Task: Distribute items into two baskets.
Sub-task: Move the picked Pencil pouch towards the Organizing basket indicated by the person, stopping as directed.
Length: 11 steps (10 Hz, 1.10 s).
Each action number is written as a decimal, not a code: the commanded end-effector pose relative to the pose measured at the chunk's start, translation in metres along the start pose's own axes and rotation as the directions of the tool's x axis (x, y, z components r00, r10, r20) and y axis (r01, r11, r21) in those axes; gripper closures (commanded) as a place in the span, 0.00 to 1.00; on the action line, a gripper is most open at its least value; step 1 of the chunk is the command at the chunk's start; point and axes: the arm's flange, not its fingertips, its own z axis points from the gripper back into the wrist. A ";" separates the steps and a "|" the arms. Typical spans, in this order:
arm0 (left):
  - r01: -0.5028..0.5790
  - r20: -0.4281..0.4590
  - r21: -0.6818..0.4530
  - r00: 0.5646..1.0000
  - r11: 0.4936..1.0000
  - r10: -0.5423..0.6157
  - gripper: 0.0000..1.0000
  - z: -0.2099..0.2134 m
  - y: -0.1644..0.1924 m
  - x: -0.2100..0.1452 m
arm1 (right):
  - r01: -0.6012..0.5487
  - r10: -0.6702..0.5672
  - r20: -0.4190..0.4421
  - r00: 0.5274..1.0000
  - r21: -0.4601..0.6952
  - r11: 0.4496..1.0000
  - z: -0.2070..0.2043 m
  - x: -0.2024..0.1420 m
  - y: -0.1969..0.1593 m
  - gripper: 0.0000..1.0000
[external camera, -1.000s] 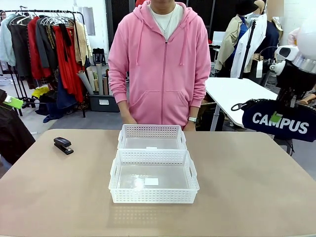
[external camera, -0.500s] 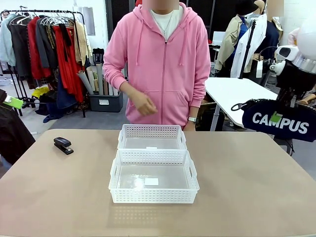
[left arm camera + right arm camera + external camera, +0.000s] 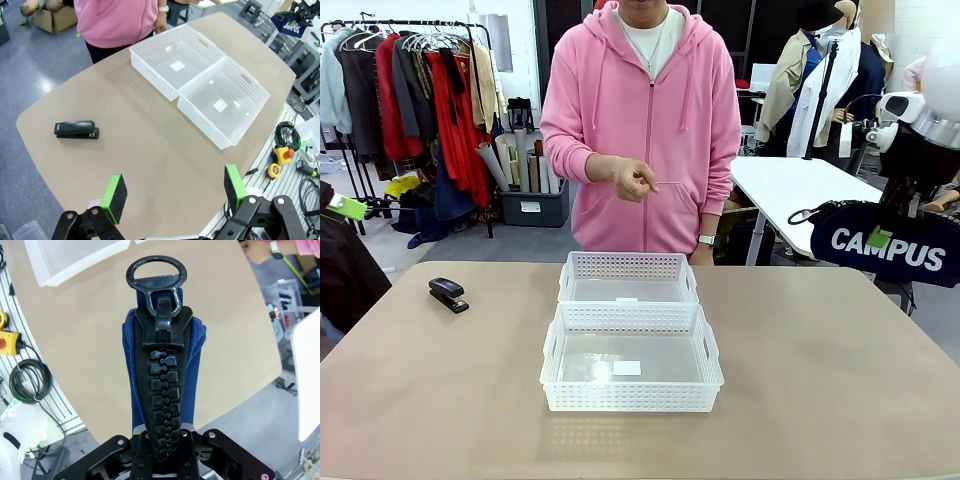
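Pouch (image 3: 895,250) sits clenched in your right fingers (image 3: 878,238), left fingers (image 3: 116,197) released; next, carry it left over the near basket (image 3: 631,398).

Two white lattice baskets, a near basket (image 3: 630,397) and a far basket (image 3: 627,266), share one brown bench (image 3: 840,380) with one black stapler (image 3: 448,294) at far left. One navy pouch (image 3: 895,250) lettered CAMPUS is at right and one person (image 3: 645,130) in pink at the far side. Two grippers complete the count: the left gripper (image 3: 175,189) and the right gripper (image 3: 161,435).
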 end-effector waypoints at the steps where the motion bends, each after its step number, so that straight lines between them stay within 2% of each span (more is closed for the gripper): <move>1: 0.014 0.016 -0.014 1.000 1.000 -0.014 0.00 0.000 0.001 0.000 | 0.004 -0.004 0.002 1.000 -0.005 1.000 0.002 0.001 0.001 1.00; 11: 0.014 0.016 -0.014 1.000 1.000 -0.014 0.00 0.000 0.001 0.000 | 0.004 -0.004 0.002 1.000 -0.005 1.000 0.002 0.001 0.001 1.00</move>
